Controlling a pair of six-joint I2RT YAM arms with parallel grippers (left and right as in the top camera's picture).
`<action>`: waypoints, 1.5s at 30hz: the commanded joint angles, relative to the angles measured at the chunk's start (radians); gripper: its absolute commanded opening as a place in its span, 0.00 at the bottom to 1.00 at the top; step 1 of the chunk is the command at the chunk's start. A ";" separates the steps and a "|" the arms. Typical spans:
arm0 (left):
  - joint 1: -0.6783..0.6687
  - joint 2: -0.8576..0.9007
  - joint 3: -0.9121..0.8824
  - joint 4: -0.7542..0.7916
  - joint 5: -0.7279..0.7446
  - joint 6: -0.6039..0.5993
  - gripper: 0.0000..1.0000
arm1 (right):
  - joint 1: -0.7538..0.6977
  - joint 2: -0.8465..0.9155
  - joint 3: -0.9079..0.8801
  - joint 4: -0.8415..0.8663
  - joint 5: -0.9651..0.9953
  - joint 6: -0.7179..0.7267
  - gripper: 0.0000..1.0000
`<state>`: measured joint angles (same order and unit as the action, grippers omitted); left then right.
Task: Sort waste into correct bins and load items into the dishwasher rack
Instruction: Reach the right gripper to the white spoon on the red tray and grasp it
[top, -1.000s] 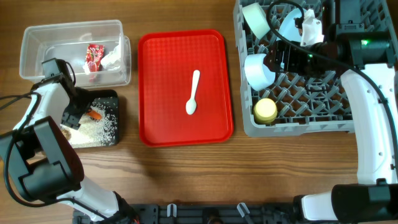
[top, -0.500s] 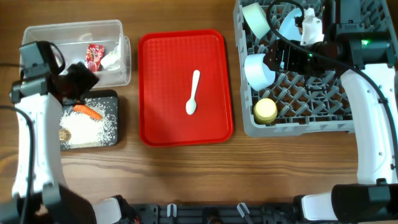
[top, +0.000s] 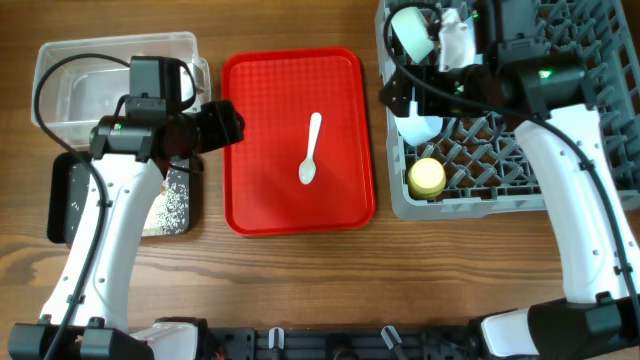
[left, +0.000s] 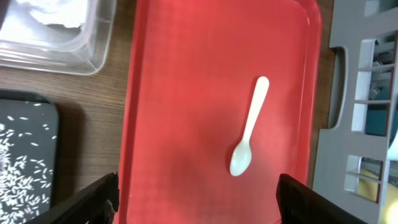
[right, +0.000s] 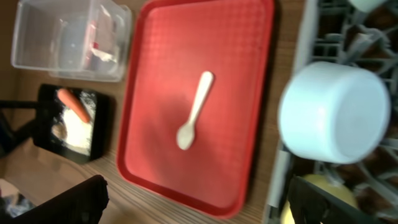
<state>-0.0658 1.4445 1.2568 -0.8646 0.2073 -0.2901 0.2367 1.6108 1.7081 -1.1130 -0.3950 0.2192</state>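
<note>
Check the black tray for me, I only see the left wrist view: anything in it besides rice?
Observer: Yes, the right wrist view shows a carrot lying in the black tray beside the rice.
Operator: Is the yellow cup loaded?
Observer: Yes, overhead shows the yellow cup sitting in the rack, near the side facing the spoon.

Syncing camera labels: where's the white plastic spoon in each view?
Overhead: white plastic spoon near the middle of the flat red serving tray.
Left wrist: spoon right of picture centre, bowl end down.
Right wrist: spoon at picture centre, bowl end down-left.
Shared landmark: the red tray, under the spoon in all three.
</note>
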 joint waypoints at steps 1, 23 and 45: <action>0.018 0.009 0.007 0.016 0.002 -0.047 0.81 | 0.094 0.007 -0.019 0.030 0.082 0.190 0.94; 0.167 0.009 0.006 0.014 -0.067 -0.249 1.00 | 0.408 0.444 -0.161 0.317 0.127 0.649 0.84; 0.167 0.009 0.006 -0.008 -0.135 -0.241 1.00 | 0.409 0.622 -0.161 0.425 0.110 0.705 0.34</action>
<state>0.0975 1.4456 1.2568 -0.8677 0.1074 -0.5297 0.6445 2.1723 1.5543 -0.6899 -0.2836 0.9165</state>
